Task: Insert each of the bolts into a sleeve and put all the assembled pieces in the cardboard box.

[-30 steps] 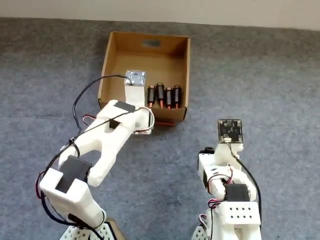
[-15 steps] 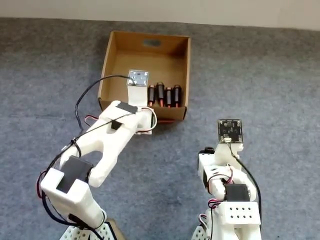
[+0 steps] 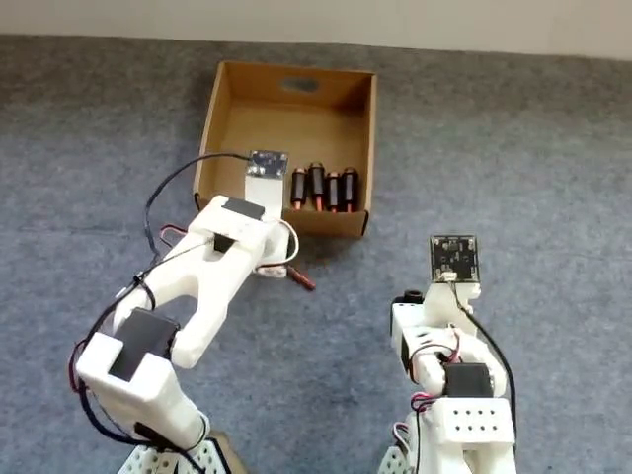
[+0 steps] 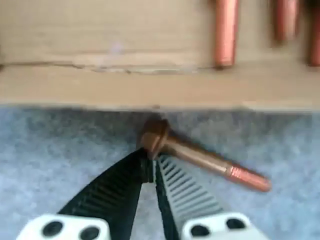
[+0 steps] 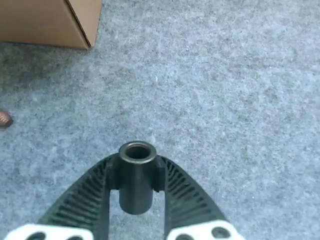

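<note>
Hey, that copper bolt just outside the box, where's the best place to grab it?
Grip the bolt at its hex head, coming from the side away from the cardboard box wall, where the left gripper is now. That leaves the long shank free to enter the sleeve in the right gripper.

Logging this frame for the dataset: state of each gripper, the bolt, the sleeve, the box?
Left gripper: shut, empty, beside bolt head.
Bolt: bare, outside the box, by its near wall.
Right gripper: shut on sleeve.
Sleeve: empty, no bolt in it.
Box: open, four assembled pieces inside.
</note>
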{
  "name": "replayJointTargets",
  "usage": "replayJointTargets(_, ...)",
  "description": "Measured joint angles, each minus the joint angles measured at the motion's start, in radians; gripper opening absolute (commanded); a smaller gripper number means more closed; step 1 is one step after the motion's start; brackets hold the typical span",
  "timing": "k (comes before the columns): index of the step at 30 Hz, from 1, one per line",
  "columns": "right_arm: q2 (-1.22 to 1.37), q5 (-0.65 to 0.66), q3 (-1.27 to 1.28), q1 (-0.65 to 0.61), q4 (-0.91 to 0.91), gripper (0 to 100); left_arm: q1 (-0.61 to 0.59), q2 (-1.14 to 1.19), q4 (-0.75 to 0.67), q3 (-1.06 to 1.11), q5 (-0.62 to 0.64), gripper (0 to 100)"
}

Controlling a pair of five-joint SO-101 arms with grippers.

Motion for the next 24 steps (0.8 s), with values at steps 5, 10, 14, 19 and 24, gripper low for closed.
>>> replayJointTargets(5, 0.0, 0.0, 0.0, 0.0, 0.0, 0.6, -0.015, -0.002, 0.077, -0.003, -0.282, 1)
replayJointTargets(10, 0.0, 0.0, 0.0, 0.0, 0.0, 0.6, -0.023, -0.002, 0.124, -0.003, -0.485, 1)
replayJointTargets(14, 0.0, 0.0, 0.0, 0.0, 0.0, 0.6, -0.025, -0.021, 0.135, -0.006, -0.508, 1)
replayJointTargets(19, 0.0, 0.0, 0.0, 0.0, 0.0, 0.6, -0.025, -0.176, 0.238, -0.006, -0.493, 1)
replayJointTargets(24, 0.0, 0.0, 0.0, 0.0, 0.0, 0.6, -0.025, -0.296, 0.252, -0.006, -0.224, 14)
